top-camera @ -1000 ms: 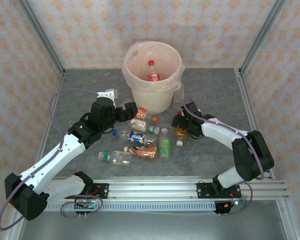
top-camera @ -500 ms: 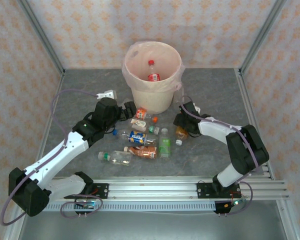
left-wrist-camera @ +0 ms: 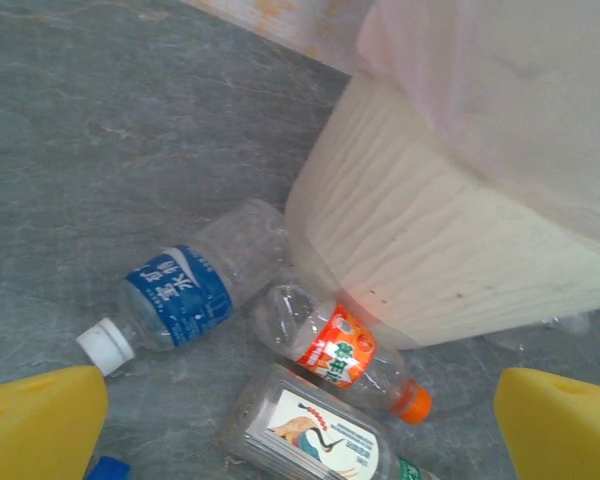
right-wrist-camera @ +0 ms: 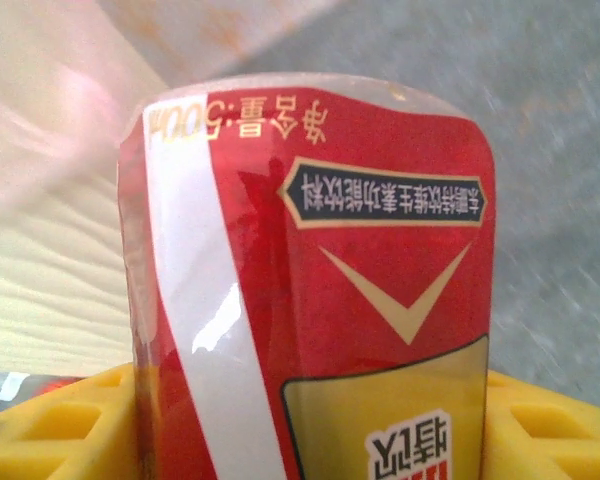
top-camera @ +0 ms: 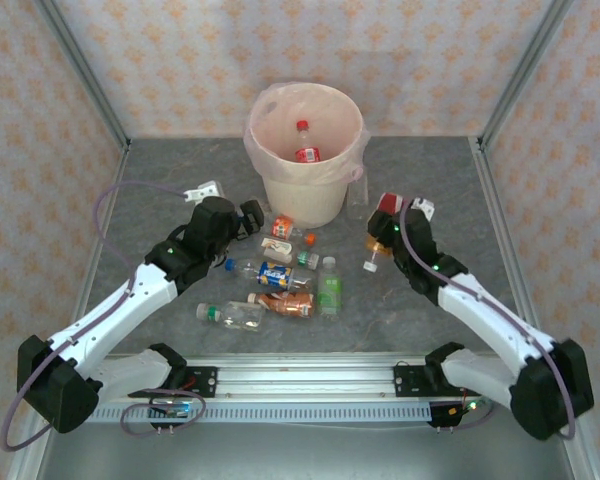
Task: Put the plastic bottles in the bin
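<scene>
My right gripper [top-camera: 383, 222] is shut on a red-labelled plastic bottle [top-camera: 385, 204], held above the table just right of the bin [top-camera: 280, 195]; its white cap [top-camera: 370, 265] points toward me. In the right wrist view the bottle's red label [right-wrist-camera: 360, 280] sits between the yellow fingers [right-wrist-camera: 60, 420]. My left gripper [top-camera: 252, 215] is open, low by the bin's left foot, over an orange-labelled bottle [left-wrist-camera: 340, 350], a crane-labelled bottle [left-wrist-camera: 320, 435] and a blue-labelled bottle [left-wrist-camera: 175, 295]. A red-labelled bottle [top-camera: 306, 150] lies in the bin.
Several more bottles lie in front of the bin: a blue-labelled one [top-camera: 273, 272], a brown-orange one [top-camera: 285, 303], a green one [top-camera: 329, 292] and a clear one [top-camera: 230, 314]. The bin wall [left-wrist-camera: 450, 250] stands close to the left fingers. Cage posts and walls ring the table.
My right gripper closed on the bottle at the right of the pile and raised it off the table, and the arm swung outward. The left gripper edged away from the bin and stayed open.
</scene>
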